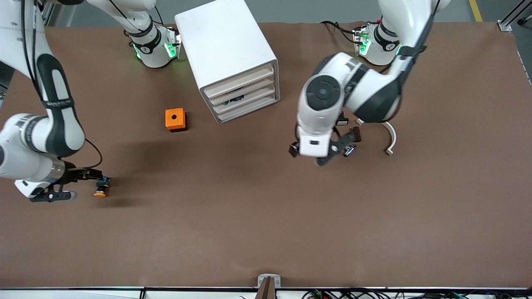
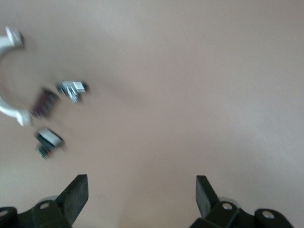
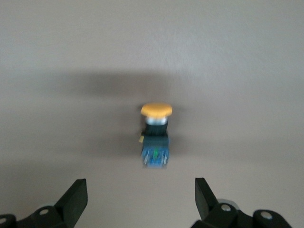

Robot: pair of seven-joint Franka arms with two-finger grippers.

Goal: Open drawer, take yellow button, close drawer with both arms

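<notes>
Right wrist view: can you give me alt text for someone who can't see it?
The button lies on the brown table, orange cap away from the camera, blue part toward it. The right tool is open, its two black fingers wide apart with nothing between them.

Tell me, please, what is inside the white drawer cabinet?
Through a slot of the cabinet some small dark parts show; the drawers look shut, so the rest stays hidden.

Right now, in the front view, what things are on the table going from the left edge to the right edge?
Right tool → button → orange cube → white drawer cabinet → left tool → white curved piece.
</notes>
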